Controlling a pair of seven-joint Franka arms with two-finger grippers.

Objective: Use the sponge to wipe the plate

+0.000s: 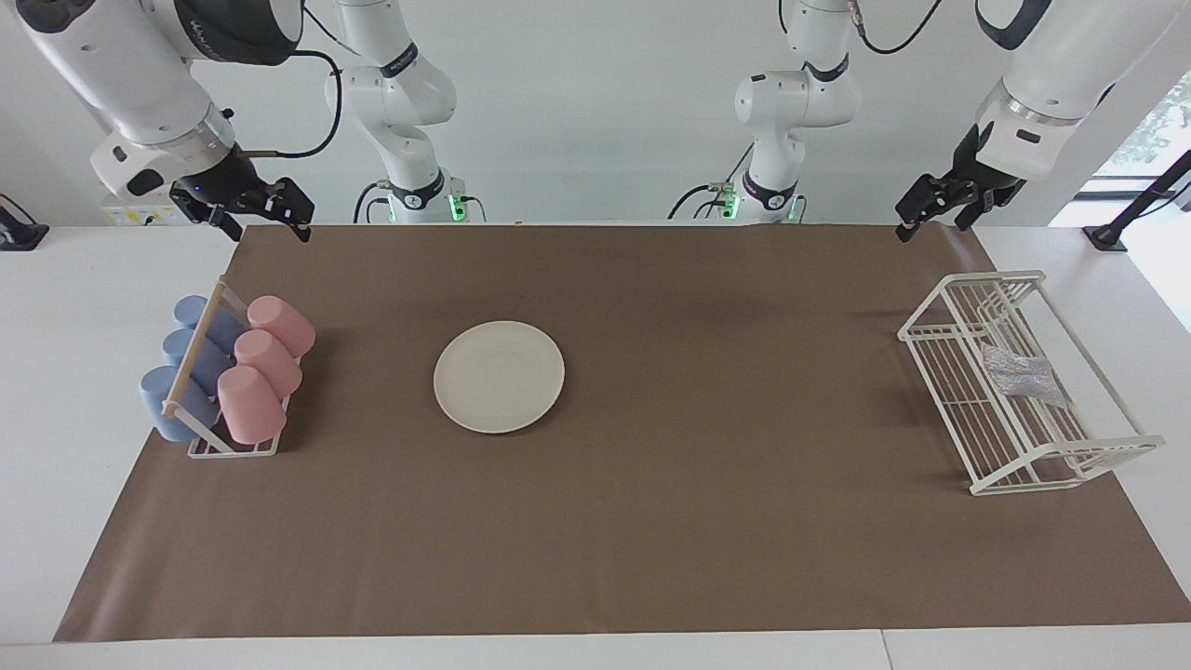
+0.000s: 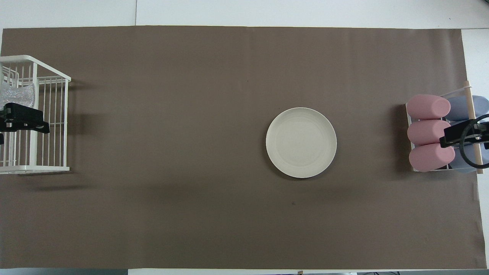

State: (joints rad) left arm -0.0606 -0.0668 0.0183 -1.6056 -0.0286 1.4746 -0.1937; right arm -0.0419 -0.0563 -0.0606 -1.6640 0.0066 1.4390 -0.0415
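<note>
The plate (image 1: 499,376) lay flat on the brown mat (image 1: 651,540) covering the table, toward the right arm's end, beside the cup rack (image 1: 207,409) holding pink and blue cups. The sponge (image 1: 1023,374) rested inside the white wire rack (image 1: 1070,465) at the left arm's end, well apart from the plate. The left gripper (image 1: 935,212) and the right gripper (image 1: 260,216) hung raised, fingers apart, holding nothing.

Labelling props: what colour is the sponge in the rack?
Shiny silvery-grey mesh. The sponge lies in the white rack; it shows best in the facing view.
</note>
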